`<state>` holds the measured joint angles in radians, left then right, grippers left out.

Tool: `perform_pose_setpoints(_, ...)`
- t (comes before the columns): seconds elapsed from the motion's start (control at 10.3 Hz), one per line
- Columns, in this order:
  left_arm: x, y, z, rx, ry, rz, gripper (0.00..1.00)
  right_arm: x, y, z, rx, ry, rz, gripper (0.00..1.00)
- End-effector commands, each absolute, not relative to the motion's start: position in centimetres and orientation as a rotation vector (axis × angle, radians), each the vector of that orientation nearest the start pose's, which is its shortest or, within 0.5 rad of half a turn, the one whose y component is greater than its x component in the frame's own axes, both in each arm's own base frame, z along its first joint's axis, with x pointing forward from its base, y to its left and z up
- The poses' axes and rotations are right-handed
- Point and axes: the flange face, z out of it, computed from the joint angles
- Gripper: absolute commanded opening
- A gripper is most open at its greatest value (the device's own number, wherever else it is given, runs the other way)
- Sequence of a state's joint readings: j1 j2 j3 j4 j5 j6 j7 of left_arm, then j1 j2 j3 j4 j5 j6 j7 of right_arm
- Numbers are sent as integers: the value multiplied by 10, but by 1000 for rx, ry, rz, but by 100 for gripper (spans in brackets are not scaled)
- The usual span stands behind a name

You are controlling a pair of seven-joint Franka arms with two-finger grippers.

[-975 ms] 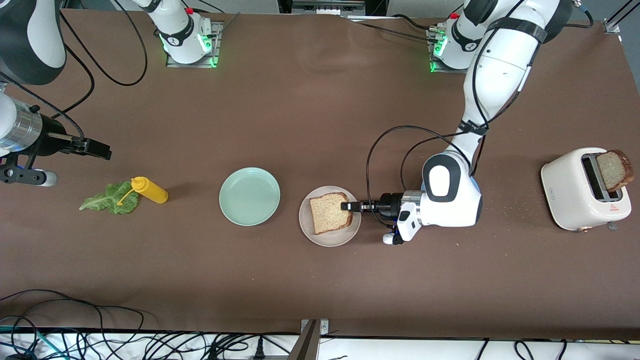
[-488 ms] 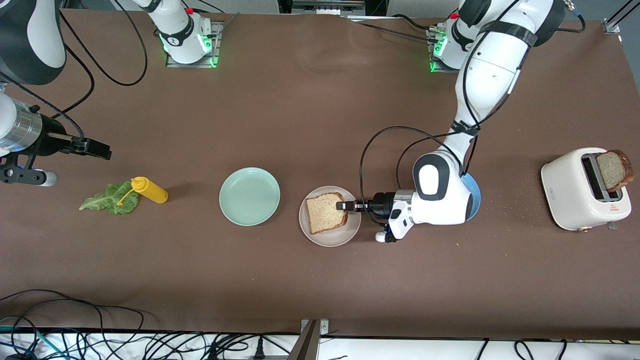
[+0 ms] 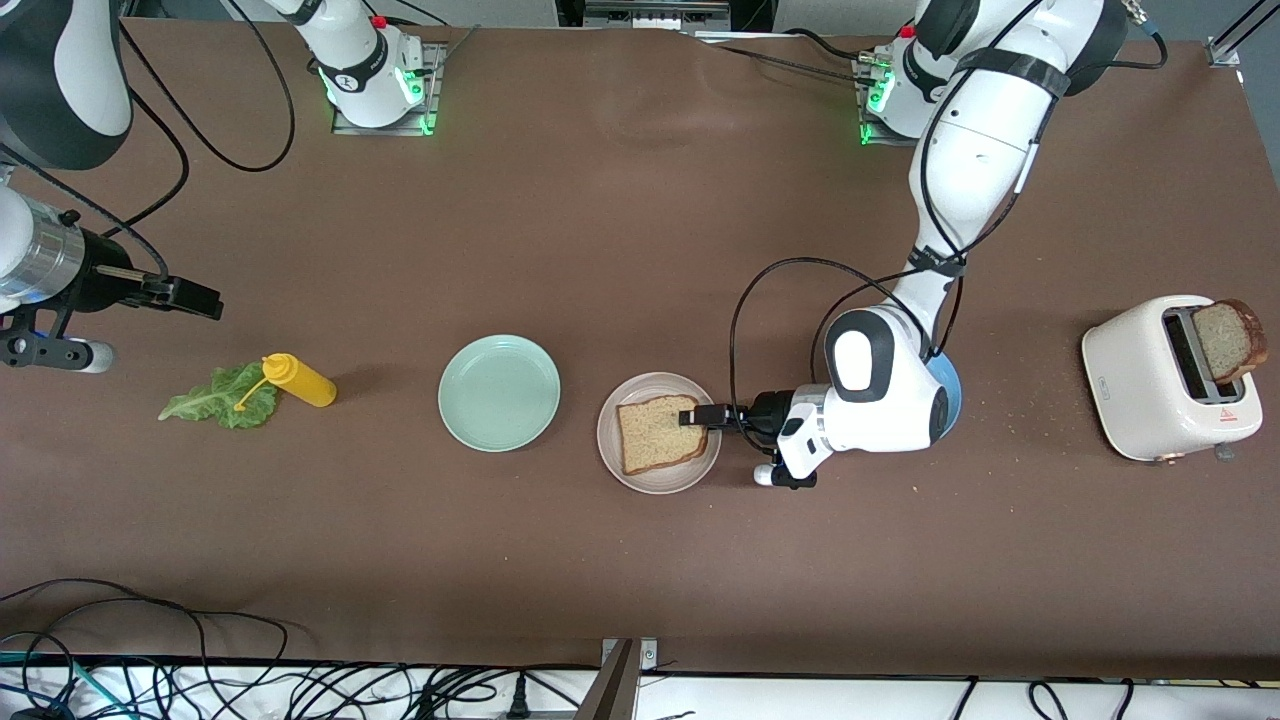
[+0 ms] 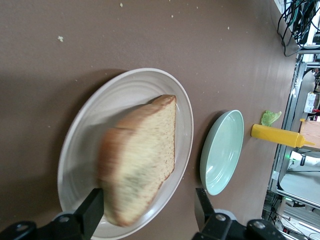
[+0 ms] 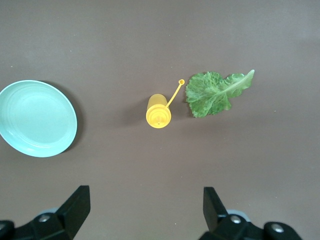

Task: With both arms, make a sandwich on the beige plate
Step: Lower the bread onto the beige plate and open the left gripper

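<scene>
Since a second ago the left gripper has released the bread slice, now flat on the beige plate as the sandwich's base, fingers spread. High above the table, the right gripper waits, open.

Tan, brown-crusted bread slice lies on a pale pinkish-beige plate. A mint green plate, a yellow squeeze bottle and a green lettuce leaf rest on the brown table. The toaster is cream-white.
</scene>
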<state>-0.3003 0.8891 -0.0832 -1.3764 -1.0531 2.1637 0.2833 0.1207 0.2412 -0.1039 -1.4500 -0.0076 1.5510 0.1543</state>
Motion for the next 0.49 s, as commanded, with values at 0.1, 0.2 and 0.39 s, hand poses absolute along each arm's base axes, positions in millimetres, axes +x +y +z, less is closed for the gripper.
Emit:
perform_pose_setpoints(0.1,687,-282,206,2323,55,-146,83,616,16,542,-3154,212,216,100)
perform_pose_setpoints(0.2,691,-273,217,2372,62,-149,90,616,16,542,-3154,212,216,100)
perform_pose_setpoints(0.39,696,-250,249,2498,119,-205,100,616,16,542,-3154,212,214,100)
